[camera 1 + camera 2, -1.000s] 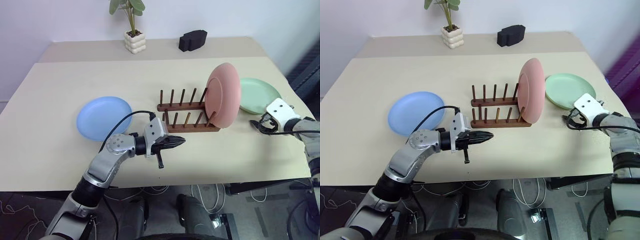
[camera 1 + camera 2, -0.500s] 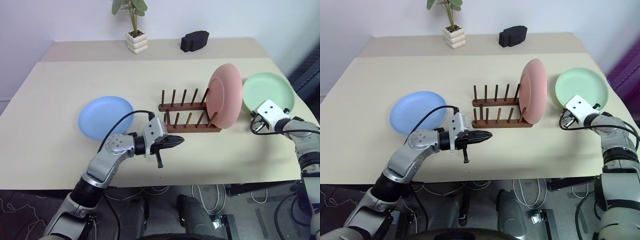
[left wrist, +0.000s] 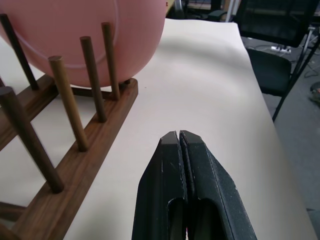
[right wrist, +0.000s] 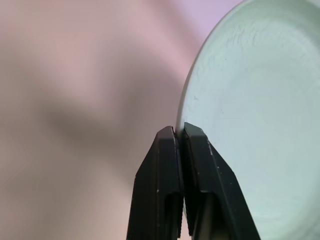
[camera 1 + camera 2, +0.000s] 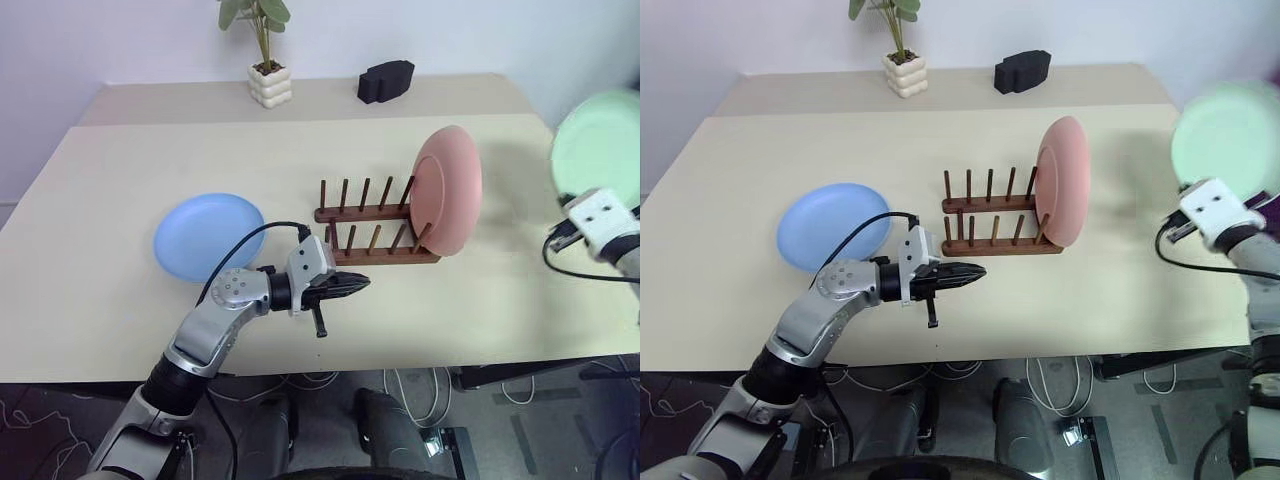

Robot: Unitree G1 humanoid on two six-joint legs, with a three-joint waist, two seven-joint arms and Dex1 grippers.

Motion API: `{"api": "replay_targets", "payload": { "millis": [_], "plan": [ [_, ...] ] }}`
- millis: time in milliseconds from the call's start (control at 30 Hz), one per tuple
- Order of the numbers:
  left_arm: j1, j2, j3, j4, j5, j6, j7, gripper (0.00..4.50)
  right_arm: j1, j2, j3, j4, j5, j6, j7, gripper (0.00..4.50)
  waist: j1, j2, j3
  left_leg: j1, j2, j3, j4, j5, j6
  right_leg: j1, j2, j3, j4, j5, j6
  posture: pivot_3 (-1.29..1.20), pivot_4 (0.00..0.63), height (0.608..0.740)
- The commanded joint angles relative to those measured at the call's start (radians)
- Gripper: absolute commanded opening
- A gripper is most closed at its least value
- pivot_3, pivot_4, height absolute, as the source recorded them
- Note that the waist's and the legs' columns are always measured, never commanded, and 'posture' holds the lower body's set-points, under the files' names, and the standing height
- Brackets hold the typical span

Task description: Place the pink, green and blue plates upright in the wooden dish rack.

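A beige table (image 5: 120,300) seen from above the robot's arms. Near its middle stands the wooden dish rack (image 5: 372,222), two dark rails with rows of thin upright pegs. The pink plate (image 5: 449,190) already stands upright on edge at the rack's right end, leaning between the last pegs; the remaining slots to its left are free.

The green plate (image 5: 596,145) is in the air at the far right, off the table's edge side, held tilted with its face turned up. The right gripper (image 4: 179,137) has its fingers (image 4: 162,165) pinched on the plate's rim, the pale green face filling the space beside them. The plate looks blurred in the head views, so its exact tilt is uncertain.

The blue plate (image 5: 207,234) lies flat on the table, left of the rack and well apart from it, untouched.

The left gripper (image 5: 358,285) hovers just in front of the rack's near rail, pointing toward the right, its fingers (image 3: 200,170) pressed together and empty.

By this reckoning one plate of three is placed. The green one is lifted but not yet slotted in, and the blue one has not been picked up.
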Motion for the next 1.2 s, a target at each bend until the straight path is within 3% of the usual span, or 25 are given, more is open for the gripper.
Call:
{"api": "replay_targets", "payload": {
  "millis": [33,200,467,567,733,900,1200],
  "plan": [
    [-0.004,-0.011,0.015,-0.03,-0.021,-0.012,-0.006,0.0,-0.043,-0.011,-0.118,-0.284,0.163,0.097,0.025,0.02,0.0,0.001,0.0,0.0,0.0,0.0,0.0,0.0,0.0,0.0,0.0,0.0,0.0,0.0,0.0,0.0,0.15,0.736],
    [0.0,-0.026,0.029,-0.028,-0.02,-0.024,0.002,0.0,-0.131,0.017,-0.129,-0.498,0.367,0.231,0.11,0.02,0.004,0.0,0.0,0.0,0.001,-0.001,0.0,0.0,0.0,0.0,0.0,0.0,0.0,0.0,0.0,0.0,0.15,0.736],
    [0.042,-0.001,0.078,-0.078,-0.021,-0.014,0.036,0.0,-0.236,0.084,-0.138,-0.777,0.871,0.535,0.213,0.02,0.007,0.0,0.001,-0.001,0.003,-0.002,0.001,0.0,0.0,0.0,-0.001,0.0,-0.001,0.0,0.0,0.0,0.15,0.736],
    [0.069,0.017,0.092,-0.104,-0.026,-0.003,0.044,0.0,-0.22,0.124,-0.127,-0.864,1.132,0.672,0.196,0.02,0.006,-0.001,0.001,-0.001,0.003,-0.003,0.001,0.0,0.0,0.0,-0.001,0.0,-0.001,0.0,0.0,0.0,0.15,0.736],
    [0.083,0.025,0.094,-0.117,-0.027,-0.001,0.05,0.0,-0.151,0.209,-0.094,-0.929,1.374,0.795,0.123,0.02,0.01,-0.001,0.0,-0.001,0.004,-0.004,0.001,0.0,0.001,0.0,-0.001,0.0,-0.001,0.0,0.0,0.0,0.15,0.736],
    [0.083,0.03,0.094,-0.123,-0.034,0.007,0.049,0.0,-0.072,0.284,-0.074,-0.915,1.515,0.863,0.029,0.02,0.008,-0.001,0.0,-0.002,0.004,-0.004,0.001,0.0,0.001,-0.001,-0.001,0.0,-0.001,0.0,0.0,0.0,0.15,0.736],
    [0.06,0.02,0.081,-0.114,-0.038,0.021,0.047,0.0,-0.02,0.309,-0.061,-0.83,1.582,0.941,-0.005,0.02,0.007,-0.001,0.0,-0.002,0.004,-0.003,0.001,0.0,0.001,-0.001,-0.001,0.0,-0.001,0.0,0.0,0.0,0.15,0.736]
  ]
}}
